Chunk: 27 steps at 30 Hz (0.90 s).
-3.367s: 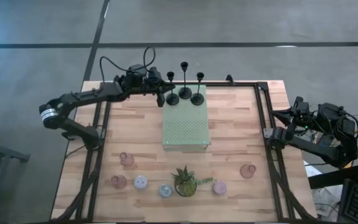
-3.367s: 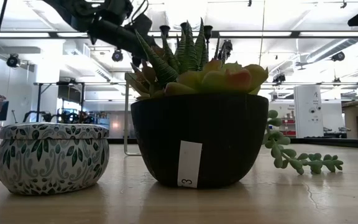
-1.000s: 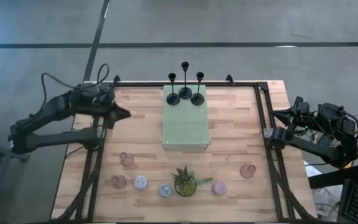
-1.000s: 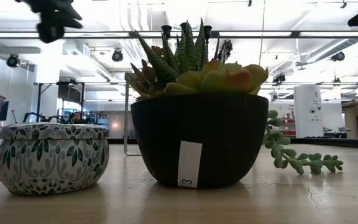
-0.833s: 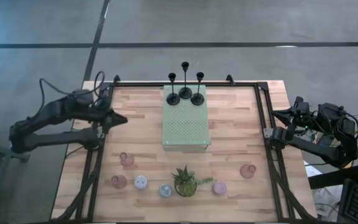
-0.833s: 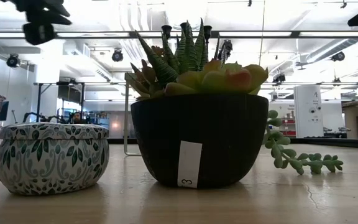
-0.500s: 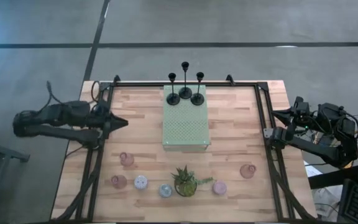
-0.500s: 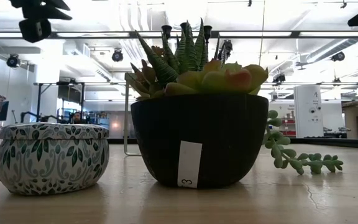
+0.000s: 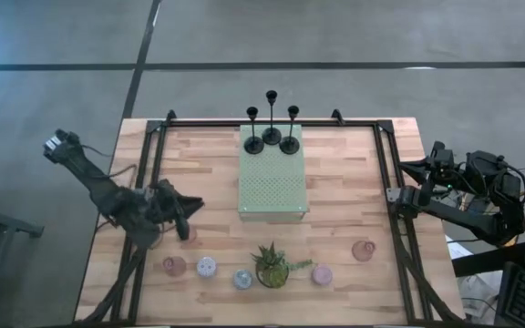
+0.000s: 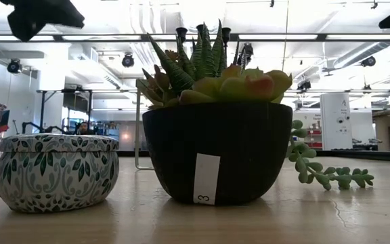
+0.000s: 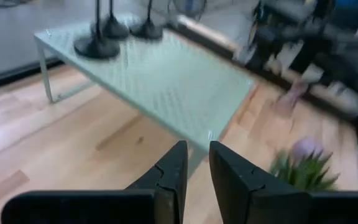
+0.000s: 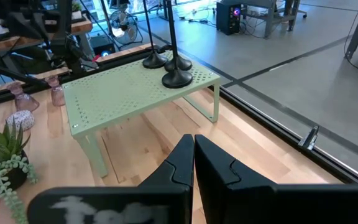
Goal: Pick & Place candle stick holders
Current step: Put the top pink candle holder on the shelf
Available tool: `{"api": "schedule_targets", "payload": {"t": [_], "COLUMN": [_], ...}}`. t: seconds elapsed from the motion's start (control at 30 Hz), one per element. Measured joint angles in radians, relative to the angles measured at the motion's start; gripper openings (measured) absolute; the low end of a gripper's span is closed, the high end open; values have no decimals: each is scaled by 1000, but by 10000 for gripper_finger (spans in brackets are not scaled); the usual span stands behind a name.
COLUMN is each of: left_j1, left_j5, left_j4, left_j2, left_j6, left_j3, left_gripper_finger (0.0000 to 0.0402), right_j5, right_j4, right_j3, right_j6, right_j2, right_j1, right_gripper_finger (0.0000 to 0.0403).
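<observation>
Three black candle sticks (image 9: pixel 272 137) stand by their round bases on the far end of the pale green mat (image 9: pixel 272 187); they also show in the left wrist view (image 11: pixel 97 45). Pink glass holders (image 9: pixel 173 265) (image 9: pixel 363 249) and pastel cups (image 9: pixel 206 267) (image 9: pixel 242 279) (image 9: pixel 322 273) stand along the near edge, around the potted plant (image 9: pixel 272 264). My left gripper (image 9: pixel 196 203) hovers left of the mat, fingers a little apart and empty (image 11: pixel 195 163). A third pink holder (image 9: pixel 190 236) shows just near of it. My right gripper (image 9: pixel 392 194) waits shut at the right rail (image 12: pixel 193 149).
A black rail frame (image 9: pixel 386 164) runs round the wooden table top. The mat stands on thin legs (image 12: pixel 215 102) above the wood. In the low view the plant pot (image 10: pixel 212 159) and a leaf-patterned cup (image 10: pixel 56 169) fill the front. Bare wood lies between the mat and each side rail.
My left arm has folded back and swung its gripper from the far left part of the table toward the near edge and a little away from the mat, ending beside the pink holder. No object has moved.
</observation>
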State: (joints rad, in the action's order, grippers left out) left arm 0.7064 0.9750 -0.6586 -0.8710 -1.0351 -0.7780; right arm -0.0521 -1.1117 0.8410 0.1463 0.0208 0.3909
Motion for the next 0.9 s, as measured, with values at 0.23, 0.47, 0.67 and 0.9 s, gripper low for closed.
{"api": "schedule_targets", "payload": {"t": [0.23,0.47,0.67,0.9], "left_j1": [-18,-20,-21,-38], "left_j5": [-80,-248,-648,-684], "left_j4": [-49,-54,-258,-589], "left_j2": [-70,-89,-47,-60], "left_j6": [-187,-361,-342,-382], "left_j3": [-2,-2,-82,-215], "left_gripper_finger": [72,77,63,53], "right_j5": [0,0,0,0], "right_j4": [0,0,0,0], "right_j3": [0,0,0,0], "right_j6": [0,0,0,0], "right_j2": [0,0,0,0], "right_j1": [0,0,0,0], "right_gripper_finger": [8,8,8,8]}}
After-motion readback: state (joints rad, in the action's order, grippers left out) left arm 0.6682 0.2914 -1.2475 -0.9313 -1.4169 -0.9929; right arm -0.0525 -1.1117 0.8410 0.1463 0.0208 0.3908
